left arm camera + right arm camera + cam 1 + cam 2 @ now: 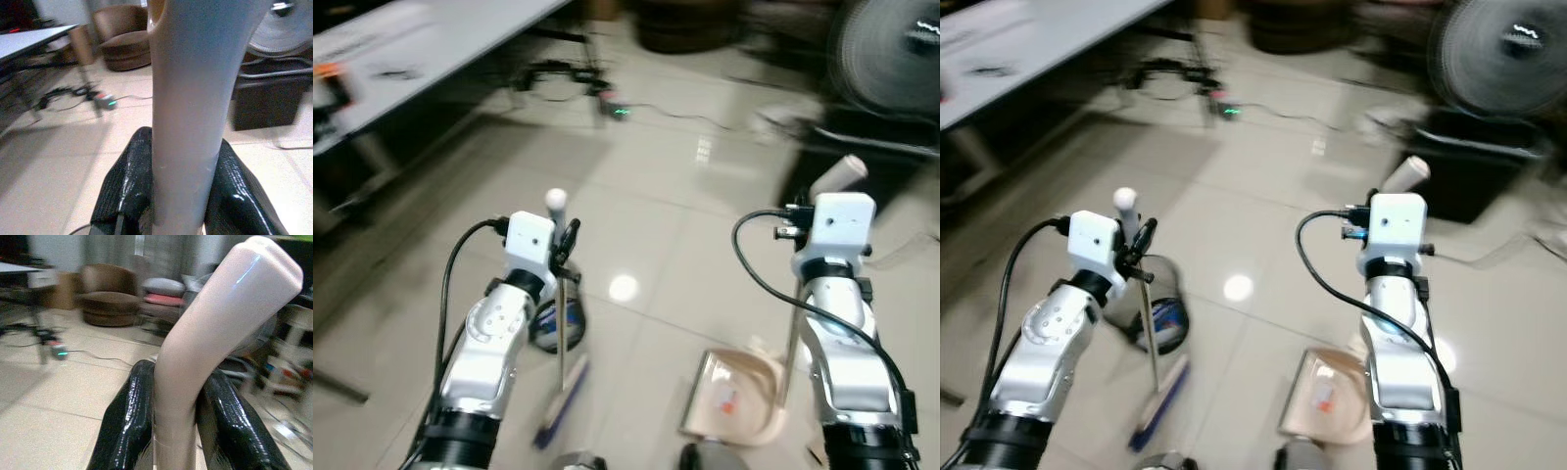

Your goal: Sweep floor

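Left pincer (183,191) clamps one broom (560,377); right pincer (183,431) clamps one dustpan (729,397).

The two eye views look forward and down from the robot's head onto a tiled floor (685,196), both slightly blurred, the right one set a little to the side, so everything sits further left in it. They share the fan (1498,49), the table edge (431,49) and both arms. The left wrist view looks along its black fingers (132,191), very close to the pale broom handle (190,107), toward a brown armchair (122,39). The right wrist view looks likewise, close on the dustpan handle (215,333), facing the same armchair.
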